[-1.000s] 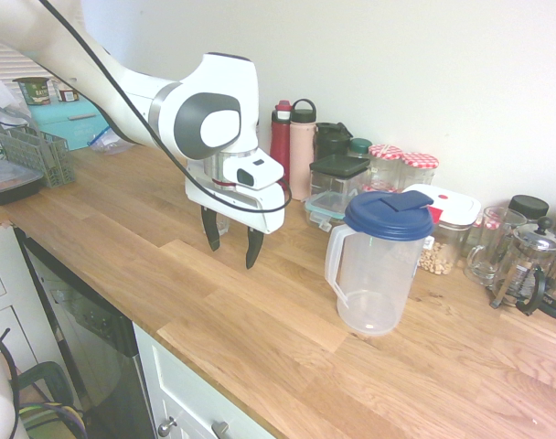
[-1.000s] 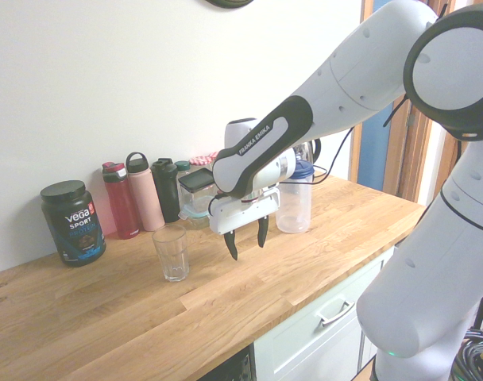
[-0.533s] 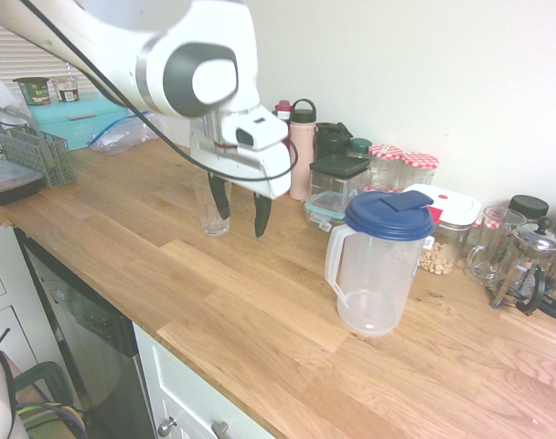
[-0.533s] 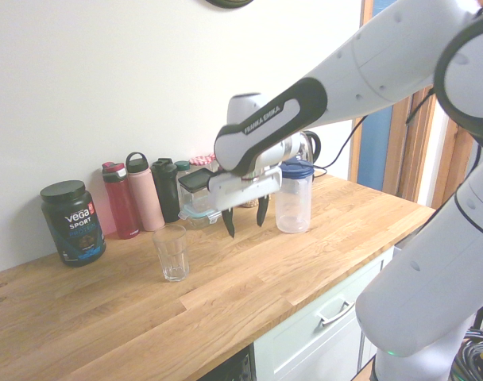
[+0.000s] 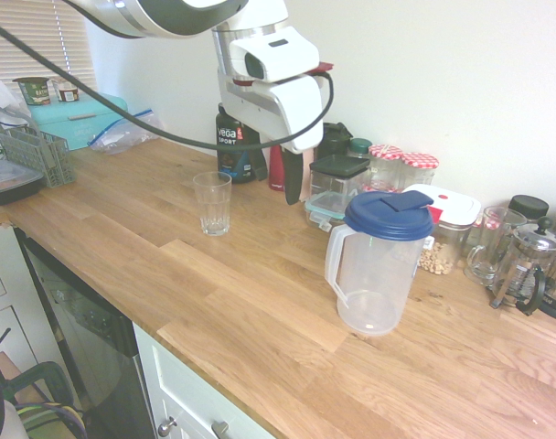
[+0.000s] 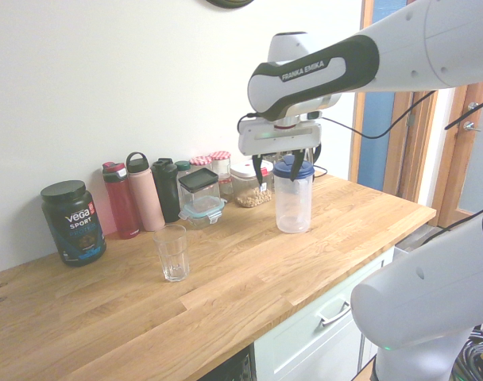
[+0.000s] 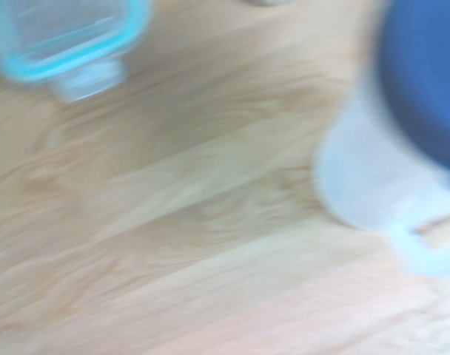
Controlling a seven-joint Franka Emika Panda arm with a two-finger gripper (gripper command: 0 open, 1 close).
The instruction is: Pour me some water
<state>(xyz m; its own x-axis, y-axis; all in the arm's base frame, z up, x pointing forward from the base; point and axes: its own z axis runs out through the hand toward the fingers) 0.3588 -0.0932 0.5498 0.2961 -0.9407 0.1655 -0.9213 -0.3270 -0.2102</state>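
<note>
We see the white arm raised high over the wooden counter (image 5: 260,302), its gripper (image 6: 277,167) pointing steeply down with the two dark fingers (image 5: 292,174) spread wide and nothing between them. From the second exterior view it hangs just above the pitcher's blue lid (image 6: 293,167); from the first it sits well clear of the pitcher, so we cannot say how close it truly is. The clear plastic pitcher (image 5: 377,265) stands upright on the counter, handle toward the counter's front edge, lid closed, and looks nearly empty. The drinking glass (image 5: 212,203) stands upright and empty, well apart from the pitcher. In the blurred wrist view we make out the pitcher's blue lid (image 7: 425,81) and a teal-rimmed container (image 7: 62,37).
</note>
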